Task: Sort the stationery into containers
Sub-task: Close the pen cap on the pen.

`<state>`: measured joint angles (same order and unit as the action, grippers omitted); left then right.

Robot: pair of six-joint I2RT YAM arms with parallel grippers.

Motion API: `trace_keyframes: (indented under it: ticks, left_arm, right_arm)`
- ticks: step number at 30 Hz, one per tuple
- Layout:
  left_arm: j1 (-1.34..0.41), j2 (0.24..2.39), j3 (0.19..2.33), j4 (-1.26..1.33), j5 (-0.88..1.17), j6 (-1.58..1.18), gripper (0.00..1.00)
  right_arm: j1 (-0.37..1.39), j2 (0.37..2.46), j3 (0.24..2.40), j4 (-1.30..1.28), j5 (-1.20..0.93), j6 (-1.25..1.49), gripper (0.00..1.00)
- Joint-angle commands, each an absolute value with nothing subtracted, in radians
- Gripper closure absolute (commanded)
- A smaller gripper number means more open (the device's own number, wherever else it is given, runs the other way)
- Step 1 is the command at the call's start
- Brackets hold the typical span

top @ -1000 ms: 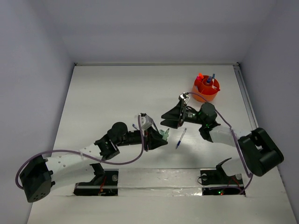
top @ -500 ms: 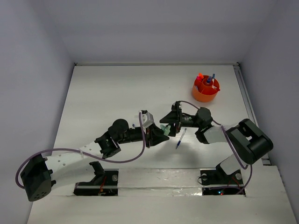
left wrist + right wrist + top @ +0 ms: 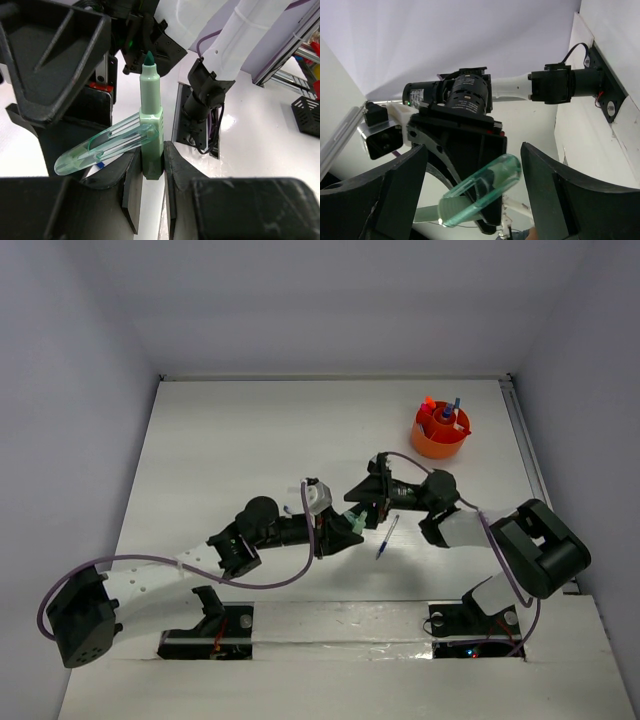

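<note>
1. Arms meet over the middle of the bench (image 3: 230,440) in the top view. The left jaws and right jaws stand tip to tip, with a pale green marker (image 3: 352,519) between them, lifted off the surface. A blue pen (image 3: 387,537) lies loose just beside them. The orange cup (image 3: 440,440) sits well apart at the far right, with a few pens already standing in it. From above, the black links hide how either pair of jaws stands.

2. The left wrist view settles the left side. Its jaws are closed on the marker's lower barrel (image 3: 150,130), with the fingers (image 3: 131,185) pressed against it on both sides. The marker stands upright with its bare tip pointing away. That low hold seems chosen to leave the upper part free for the other arm. A translucent green cap (image 3: 107,145) splays off the barrel's side. I cannot tell whether it is clipped on or only wedged there.

3. The right wrist view gives what the other two lack. The right fingers (image 3: 395,190) stand wide apart, with the cap (image 3: 482,190) in the gap between them and touching neither. The jaws are open and grip nothing yet. This looks like a hand-over, or a pull on the cap, lined up before the marker goes to the cup. The cup and the blue pen are out of this view.
</note>
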<state>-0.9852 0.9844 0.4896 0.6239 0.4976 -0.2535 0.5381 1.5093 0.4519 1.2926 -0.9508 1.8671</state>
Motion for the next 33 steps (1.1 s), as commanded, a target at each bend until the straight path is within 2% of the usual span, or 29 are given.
trace_keyframes:
  ticks: [1,13,17,22,27,33]
  left_arm:
    - [-0.992,0.966,0.465,0.715,0.526,-0.284,1.00]
    - [-1.002,0.950,0.426,0.741,0.511,-0.313,1.00]
    - [-1.002,0.951,0.423,0.753,0.499,-0.319,1.00]
    - [-1.002,0.954,0.408,0.805,0.482,-0.348,1.00]
    - [-1.002,0.973,0.400,0.839,0.476,-0.367,1.00]
    - [-1.002,0.982,0.402,0.848,0.480,-0.370,1.00]
  right_arm:
    - [0.548,1.479,0.494,1.715,-0.959,1.865,0.20]
    - [0.548,1.335,0.554,1.484,-0.994,1.715,0.24]
    - [0.548,1.275,0.558,1.300,-0.997,1.603,0.31]
    - [0.548,1.203,0.564,1.134,-0.993,1.497,0.32]
    - [0.548,1.131,0.603,0.843,-0.957,1.310,0.33]
    - [0.548,1.049,0.649,0.572,-0.881,1.123,0.42]
